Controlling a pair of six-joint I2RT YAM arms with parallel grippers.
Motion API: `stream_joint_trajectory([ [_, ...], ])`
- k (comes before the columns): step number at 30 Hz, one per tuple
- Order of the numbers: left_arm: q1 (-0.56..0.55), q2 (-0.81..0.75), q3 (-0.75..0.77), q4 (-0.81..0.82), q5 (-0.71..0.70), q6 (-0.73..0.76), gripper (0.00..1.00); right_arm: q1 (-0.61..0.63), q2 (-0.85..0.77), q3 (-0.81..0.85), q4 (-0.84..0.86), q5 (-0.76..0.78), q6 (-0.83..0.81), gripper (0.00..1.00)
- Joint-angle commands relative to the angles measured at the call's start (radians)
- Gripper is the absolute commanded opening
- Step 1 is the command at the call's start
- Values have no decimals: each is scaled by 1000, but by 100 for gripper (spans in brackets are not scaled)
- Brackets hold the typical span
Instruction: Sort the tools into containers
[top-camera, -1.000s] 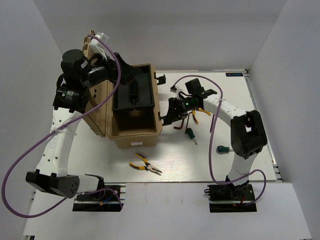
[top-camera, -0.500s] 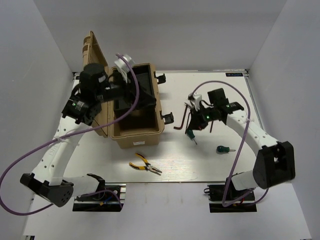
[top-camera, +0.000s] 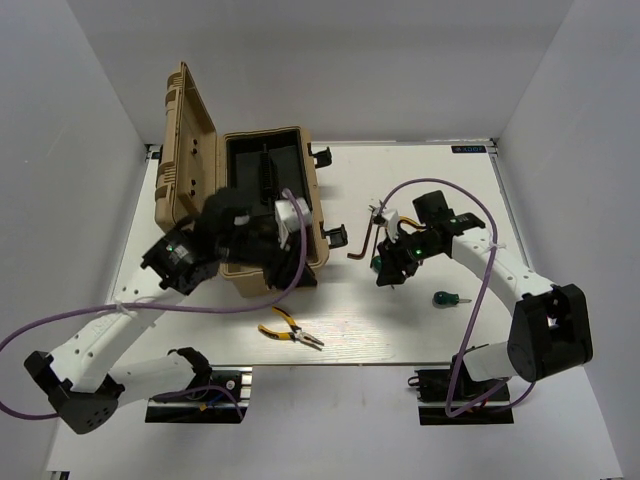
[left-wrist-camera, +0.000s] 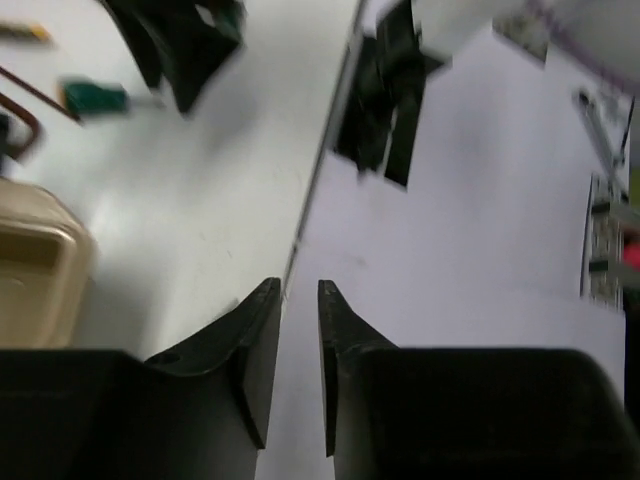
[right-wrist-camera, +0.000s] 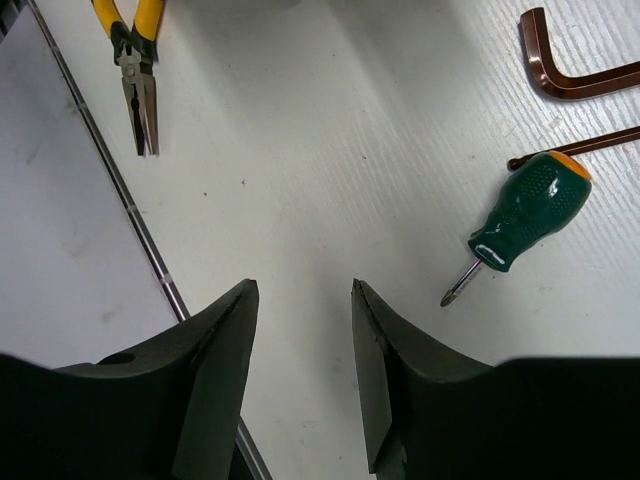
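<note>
On the table (top-camera: 420, 180), left of centre: tan toolbox (top-camera: 250, 283), lid up and leaning left, black insert inside. I cannot tell what the insert holds.

Left gripper (left-wrist-camera: 298, 290) is held high by the toolbox's front right corner. Its wrist view is blurred, but the jaws show a narrow slit with only table surface in it, so nothing is gripped.

Right gripper (right-wrist-camera: 302, 287) hovers over the middle of the table, right of the toolbox. Jaws are moderately apart with bare white table between them, holding nothing.

Tools, all lying flat on the table and none seen in the toolbox:
- 1 pliers (top-camera: 290, 331) – yellow-and-black handles, in front of the toolbox near the table's front edge.
- 1 copper hex key (top-camera: 358, 243) – between the toolbox and the right gripper.
- 1 second hex key (right-wrist-camera: 590, 143) – thin, just beside the first.
- 1 green screwdriver (right-wrist-camera: 528, 222) – stubby, orange-capped end just beside the second hex key, tip pointing back toward the right gripper.
- 1 second green screwdriver (top-camera: 447, 298) – right of the right gripper, apart from the other tools.
</note>
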Motion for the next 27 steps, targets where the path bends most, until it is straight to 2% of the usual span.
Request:
stream_joint_trajectory([
  [1, -74, -29, -117, -53, -38, -5, 32, -2, -30, -3, 7, -7, -31, 49],
  [4, -180, -8, -158, -53, -116, -33, 30, -8, -59, -19, 24, 27, -23, 50],
  [5, -212, 11, -159, -53, -188, -33, 30, -10, -62, -22, 31, 30, -19, 50],
  [7, -327, 92, -122, -62, -274, -33, 34, -14, -70, -26, 37, 48, -11, 50],
  [10, -493, 254, -62, -117, -557, -22, 38, -22, -75, -34, 42, 71, -8, 50],
  [12, -584, 314, -47, -132, -654, -22, 39, -33, -84, -45, 45, 82, -6, 50],
  [13, -602, 342, -47, -132, -747, -10, 40, -37, -91, -48, 50, 85, -8, 50],
  [15, -626, 361, -83, -123, -837, 9, 40, -45, -108, -65, 53, 93, -14, 50],
  [18, -626, 391, -128, -102, -898, 40, 40, -65, -128, -79, 62, 105, -22, 50],
  [21, -602, 410, -148, -79, -924, 49, 32, -77, -133, -80, 50, 90, -23, 47],
  [23, -602, 410, -178, -51, -925, 73, 30, -88, -136, -77, 48, 78, -20, 43],
  [27, -593, 410, -255, 21, -873, 107, 42, -103, -145, -82, 45, 75, -14, 43],
])
